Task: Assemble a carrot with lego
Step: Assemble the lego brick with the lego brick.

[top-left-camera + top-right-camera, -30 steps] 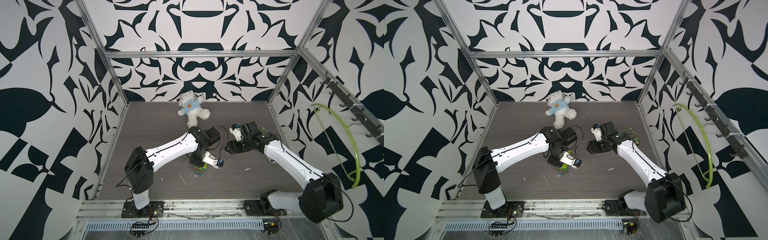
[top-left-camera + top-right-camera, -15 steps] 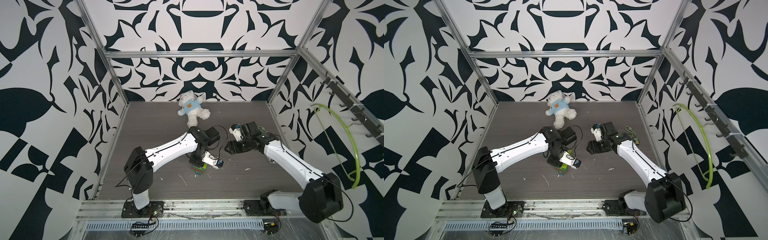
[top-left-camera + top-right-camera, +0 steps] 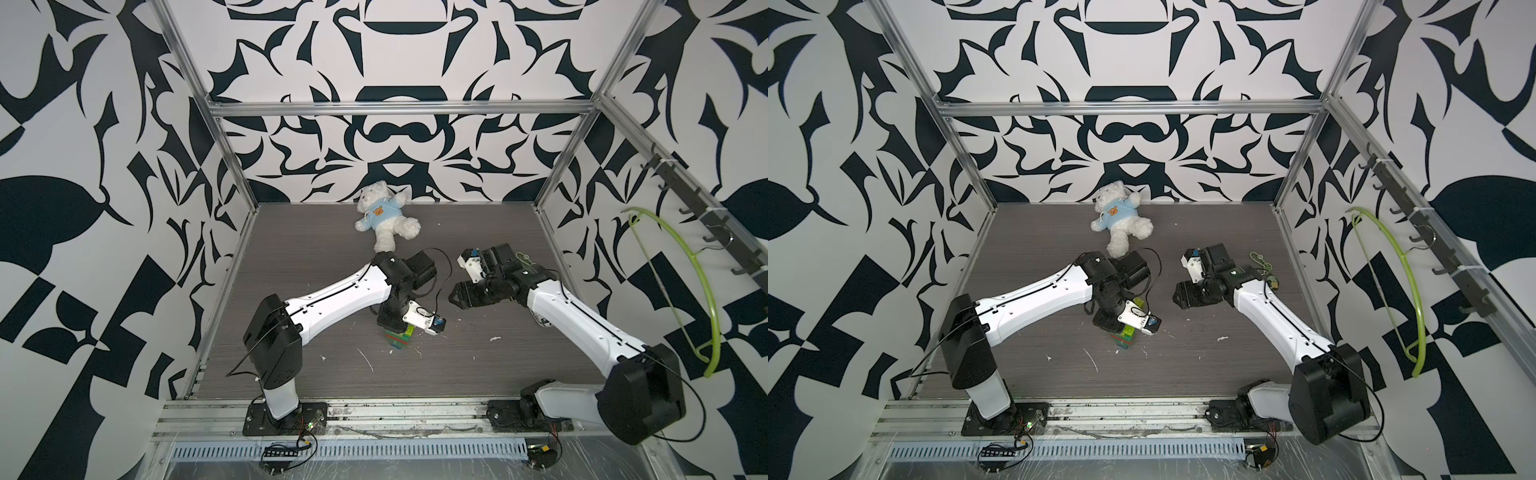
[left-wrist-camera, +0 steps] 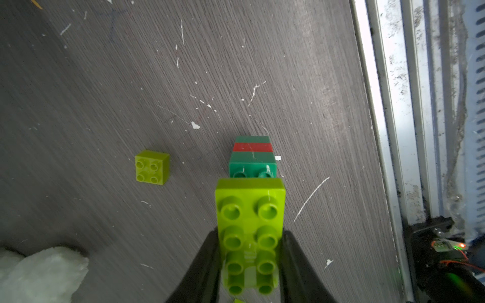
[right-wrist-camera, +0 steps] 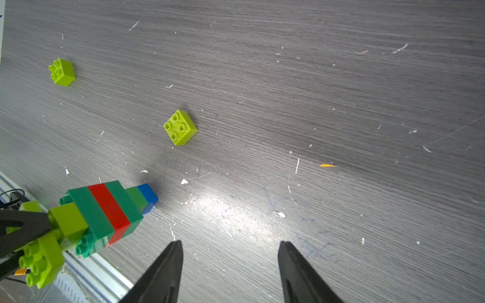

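Left gripper (image 4: 250,233) clamping carrot (image 5: 107,210), right gripper (image 5: 230,244) spread empty, lime brick (image 5: 180,127) nearby, farther lime brick (image 5: 62,72)

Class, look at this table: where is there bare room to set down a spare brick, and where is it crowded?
Free: the front strip between the carrot and the metal rail; the back corner left of the teddy bear. Crowded: mid-table, where the left pincer grips the carrot beside loose lime bricks.

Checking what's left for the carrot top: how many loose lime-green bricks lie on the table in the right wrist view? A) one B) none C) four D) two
D: a nearer lime-green brick and a farther lime-green brick lie apart from the carrot.
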Controlling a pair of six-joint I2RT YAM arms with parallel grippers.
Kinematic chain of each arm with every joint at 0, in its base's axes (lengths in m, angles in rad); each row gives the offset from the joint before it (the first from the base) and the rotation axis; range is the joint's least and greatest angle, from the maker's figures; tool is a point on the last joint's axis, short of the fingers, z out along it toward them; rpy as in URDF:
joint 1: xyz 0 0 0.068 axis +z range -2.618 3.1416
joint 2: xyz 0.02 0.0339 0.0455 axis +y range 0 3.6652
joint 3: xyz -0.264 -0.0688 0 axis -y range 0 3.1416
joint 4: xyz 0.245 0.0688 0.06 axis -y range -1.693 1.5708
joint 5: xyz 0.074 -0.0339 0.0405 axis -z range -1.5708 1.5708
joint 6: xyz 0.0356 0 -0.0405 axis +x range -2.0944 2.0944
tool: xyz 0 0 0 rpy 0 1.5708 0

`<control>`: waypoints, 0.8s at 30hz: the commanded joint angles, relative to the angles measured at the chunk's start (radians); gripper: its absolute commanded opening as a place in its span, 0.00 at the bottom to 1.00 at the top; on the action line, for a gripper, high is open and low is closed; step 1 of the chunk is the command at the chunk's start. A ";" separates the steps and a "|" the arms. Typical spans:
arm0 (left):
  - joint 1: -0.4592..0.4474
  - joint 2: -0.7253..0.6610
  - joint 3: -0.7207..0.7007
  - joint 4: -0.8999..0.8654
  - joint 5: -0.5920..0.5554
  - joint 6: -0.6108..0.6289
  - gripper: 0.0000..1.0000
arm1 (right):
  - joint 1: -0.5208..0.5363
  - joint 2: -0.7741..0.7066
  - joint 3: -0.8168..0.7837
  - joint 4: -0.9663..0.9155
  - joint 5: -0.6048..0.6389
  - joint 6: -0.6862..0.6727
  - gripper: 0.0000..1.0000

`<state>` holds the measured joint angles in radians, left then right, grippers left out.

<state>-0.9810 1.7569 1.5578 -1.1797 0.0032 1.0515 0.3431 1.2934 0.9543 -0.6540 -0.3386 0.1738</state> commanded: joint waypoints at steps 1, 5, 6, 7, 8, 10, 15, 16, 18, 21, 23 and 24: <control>0.003 -0.016 -0.005 -0.019 0.015 -0.001 0.15 | 0.006 -0.002 -0.006 0.013 -0.014 -0.010 0.63; 0.004 -0.005 -0.011 -0.033 -0.003 -0.002 0.15 | 0.007 -0.006 -0.008 0.013 -0.013 -0.010 0.63; 0.004 -0.004 -0.012 -0.034 -0.003 -0.002 0.15 | 0.007 -0.005 -0.008 0.013 -0.014 -0.010 0.63; 0.004 -0.004 -0.014 -0.035 -0.004 -0.003 0.15 | 0.007 -0.004 -0.009 0.013 -0.014 -0.010 0.63; 0.005 -0.004 -0.013 -0.035 -0.003 -0.005 0.15 | 0.008 -0.003 -0.009 0.013 -0.014 -0.009 0.63; 0.005 -0.005 -0.015 -0.037 0.002 -0.008 0.15 | 0.009 -0.003 -0.009 0.013 -0.014 -0.010 0.63; 0.010 -0.013 -0.024 -0.029 0.011 -0.012 0.15 | 0.008 -0.005 -0.009 0.013 -0.014 -0.012 0.62; 0.014 -0.013 -0.028 -0.026 0.011 -0.013 0.15 | 0.009 -0.005 -0.009 0.012 -0.014 -0.011 0.62; 0.019 -0.013 -0.034 -0.025 0.010 -0.013 0.15 | 0.010 -0.005 -0.009 0.010 -0.014 -0.011 0.62; 0.023 -0.014 -0.033 -0.024 0.012 -0.014 0.14 | 0.011 -0.004 -0.011 0.013 -0.014 -0.011 0.62; 0.024 -0.017 -0.035 -0.020 0.017 -0.013 0.14 | 0.011 -0.002 -0.010 0.013 -0.016 -0.011 0.62; 0.024 -0.016 -0.035 -0.019 0.020 -0.012 0.14 | 0.011 0.000 -0.009 0.013 -0.016 -0.012 0.62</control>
<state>-0.9630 1.7550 1.5444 -1.1858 0.0021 1.0439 0.3489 1.2934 0.9543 -0.6540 -0.3408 0.1738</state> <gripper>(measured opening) 0.358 0.623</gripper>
